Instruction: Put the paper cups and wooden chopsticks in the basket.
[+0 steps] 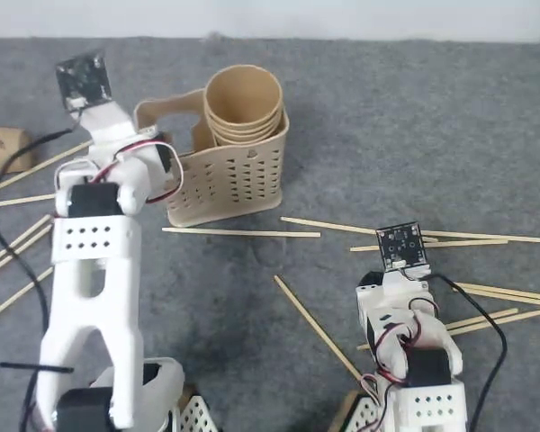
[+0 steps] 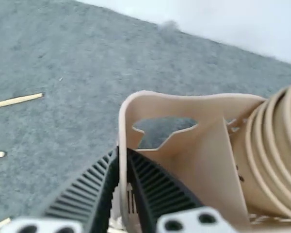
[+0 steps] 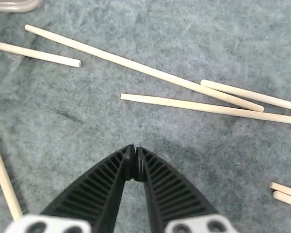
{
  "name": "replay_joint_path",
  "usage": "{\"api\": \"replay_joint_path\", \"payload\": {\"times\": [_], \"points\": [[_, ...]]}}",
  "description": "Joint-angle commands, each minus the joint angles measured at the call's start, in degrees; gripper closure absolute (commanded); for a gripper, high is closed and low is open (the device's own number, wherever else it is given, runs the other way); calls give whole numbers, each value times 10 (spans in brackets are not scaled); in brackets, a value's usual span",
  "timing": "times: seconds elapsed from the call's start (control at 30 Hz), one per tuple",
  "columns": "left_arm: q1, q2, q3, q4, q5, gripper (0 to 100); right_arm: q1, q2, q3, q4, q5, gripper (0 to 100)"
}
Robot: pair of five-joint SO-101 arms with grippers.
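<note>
High view first: your stack of paper cups (image 1: 243, 101) stands inside the basket (image 1: 238, 184) at the upper centre of the frame, so that half of the job looks close to done. One loose cup (image 1: 0, 148) appears to lie on its side at the far left edge, well apart from the basket.

Now the chopsticks, and I see none in the basket. They are scattered across the grey worktop (image 1: 414, 108). A long chopstick (image 1: 241, 233) lies just below the basket and a diagonal chopstick (image 1: 317, 328) sits at lower centre. A left bunch (image 1: 18, 243) runs along the left edge, and a right bunch (image 1: 486, 239) lies on the right side.

Left wrist view: your left fingers (image 2: 94, 187) are narrowed right down, with the basket's wall pinched between them beside its handle cut-out.

Right wrist view: your right fingers (image 3: 106, 187) are pressed together and hold nothing. They hang over the worktop with chopsticks lying just past the tips.

My read is that the cups are mostly in and the whole chopstick job is left.
</note>
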Motion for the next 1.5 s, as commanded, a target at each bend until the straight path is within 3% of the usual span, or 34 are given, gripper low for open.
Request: {"api": "replay_joint_path", "payload": {"times": [0.0, 0.13, 0.37, 0.77, 0.97, 1.23, 1.47], "points": [[-6, -8, 22, -23, -43, 988, -4, -9, 2, 4, 10, 990], [-16, -11, 34, -18, -63, 972, -4, -9, 2, 4, 10, 990], [-56, -23, 30, 14, -64, 764, -4, -9, 2, 3, 10, 991], [-160, -217, 32, 103, -69, 761, -4, -9, 2, 3, 10, 991], [-224, -271, 29, 118, -118, 761, -3, -9, 2, 4, 10, 991], [-326, -174, 2, 26, -117, 761, -3, -9, 2, 5, 10, 991], [-364, 40, -154, 29, -116, 761, -3, -9, 4, 5, 10, 991]]}}
